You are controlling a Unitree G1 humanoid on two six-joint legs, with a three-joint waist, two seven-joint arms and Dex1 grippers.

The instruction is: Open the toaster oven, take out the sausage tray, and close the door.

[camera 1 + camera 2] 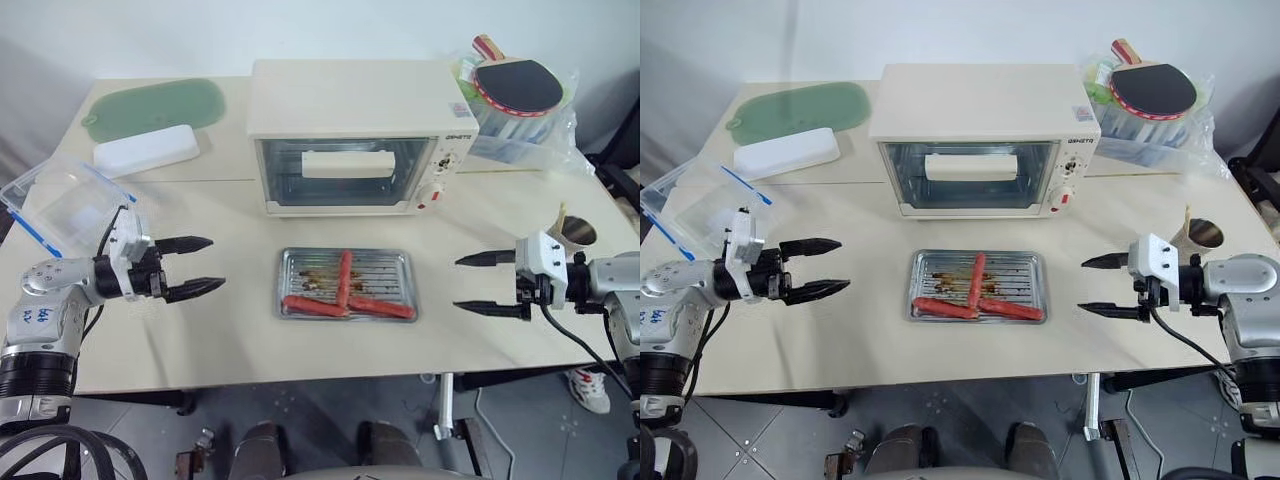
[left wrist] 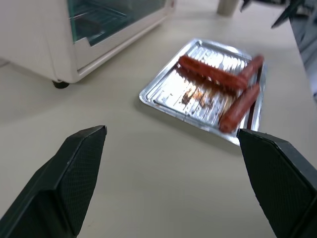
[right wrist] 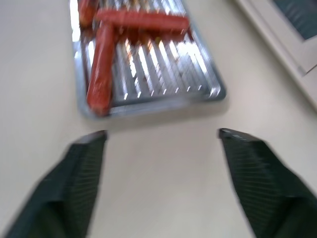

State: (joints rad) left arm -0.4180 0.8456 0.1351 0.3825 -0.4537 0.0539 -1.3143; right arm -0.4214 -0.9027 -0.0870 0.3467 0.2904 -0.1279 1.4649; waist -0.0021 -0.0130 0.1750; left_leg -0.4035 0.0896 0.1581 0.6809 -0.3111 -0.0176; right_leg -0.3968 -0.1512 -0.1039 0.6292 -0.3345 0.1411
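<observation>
left claw: the left claw (image 1: 198, 266) hangs over the worktop (image 1: 520, 215) well to the left of the tray, its two black fingers spread wide and empty, pointing inward.
right claw: the right claw (image 1: 476, 283) hangs well to the right of the tray, also spread wide and holding nothing, pointing inward toward the other.
sausage tray, place: the sausage tray (image 1: 391, 264) lies flat on the worktop between the two claws and just in front of the oven, apart from both.
sausage tray, handling: thin pressed metal, so probably light and stiff, yet a one-sided lift would likely tip it. The ridged base is shiny and smeared with grease, so the rim may be slick.
sausage tray, hold: the raised rim on the short sides looks like the only purchase, one claw to each end, kept level.
sausages: three red sausages (image 1: 343, 278) lie loose across the ridges, one crossing the other two; round and greasy, they would likely roll if the tray tilts.
door: the door (image 1: 345, 170) stands shut against the front, its cream bar handle (image 1: 347, 163) across the glass. The glass is fragile; the bar is the place to hold.
toaster oven: the toaster oven (image 1: 340, 105) sits beyond the tray, mid-worktop, knobs on its right side. With tray out and door shut, the task looks finished.
</observation>
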